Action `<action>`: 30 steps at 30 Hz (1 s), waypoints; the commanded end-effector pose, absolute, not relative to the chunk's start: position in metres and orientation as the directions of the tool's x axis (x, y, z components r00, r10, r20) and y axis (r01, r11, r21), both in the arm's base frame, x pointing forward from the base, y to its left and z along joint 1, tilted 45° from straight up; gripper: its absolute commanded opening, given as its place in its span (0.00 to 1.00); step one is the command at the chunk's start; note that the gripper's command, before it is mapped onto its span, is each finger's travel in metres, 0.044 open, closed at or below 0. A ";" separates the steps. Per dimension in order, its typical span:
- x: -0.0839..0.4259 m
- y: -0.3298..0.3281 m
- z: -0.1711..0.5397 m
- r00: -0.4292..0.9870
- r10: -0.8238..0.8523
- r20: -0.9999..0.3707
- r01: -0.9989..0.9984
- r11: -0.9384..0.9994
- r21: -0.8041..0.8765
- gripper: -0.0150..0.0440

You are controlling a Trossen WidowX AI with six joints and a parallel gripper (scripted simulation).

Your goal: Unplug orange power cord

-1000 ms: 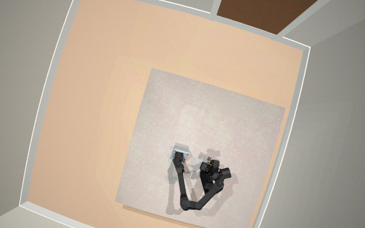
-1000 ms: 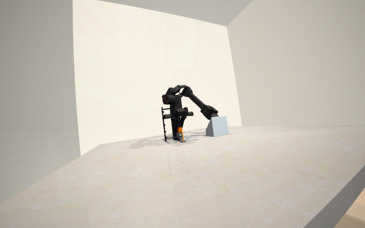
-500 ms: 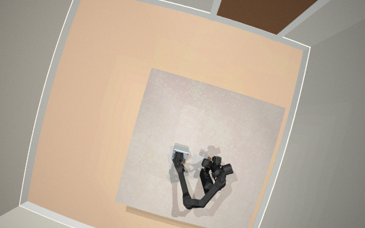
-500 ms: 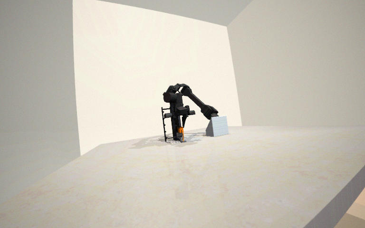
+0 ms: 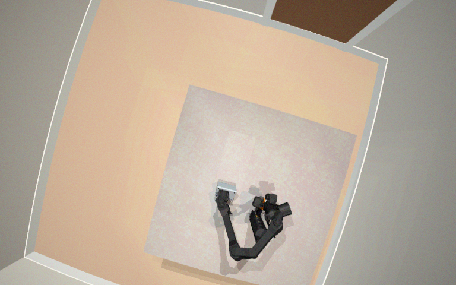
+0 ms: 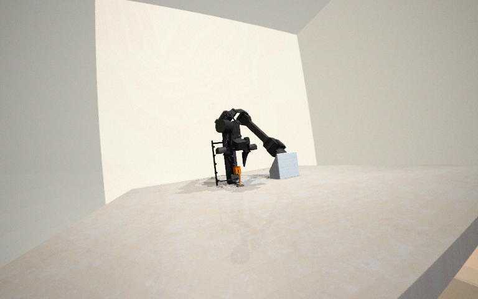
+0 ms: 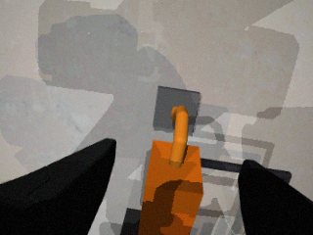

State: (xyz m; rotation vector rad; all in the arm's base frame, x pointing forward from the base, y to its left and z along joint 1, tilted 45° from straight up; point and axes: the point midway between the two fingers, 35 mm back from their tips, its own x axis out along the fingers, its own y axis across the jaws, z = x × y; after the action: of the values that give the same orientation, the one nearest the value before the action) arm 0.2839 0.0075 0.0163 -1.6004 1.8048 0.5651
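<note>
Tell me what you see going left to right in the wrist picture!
Left finger → orange plug with its cord → right finger. The hand is open, with a gap on both sides of the plug.

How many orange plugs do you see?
1. The plug sits between the open gripper's fingers, untouched, with its cord curving up from it. None seems hidden.
</note>
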 end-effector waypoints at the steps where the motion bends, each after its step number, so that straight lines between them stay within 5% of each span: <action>1: 0.285 0.009 0.015 -0.041 -0.700 -0.713 -0.982 0.160 -0.100 0.83; 5: 0.291 0.032 0.001 -0.040 -0.697 -0.716 -0.982 0.160 -0.100 1.00; 30: 0.295 0.058 -0.017 -0.040 -0.697 -0.716 -0.982 0.160 -0.101 1.00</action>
State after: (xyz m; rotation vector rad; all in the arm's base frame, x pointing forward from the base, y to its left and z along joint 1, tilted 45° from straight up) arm 0.2961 0.0579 -0.0164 -1.6040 1.7977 0.5687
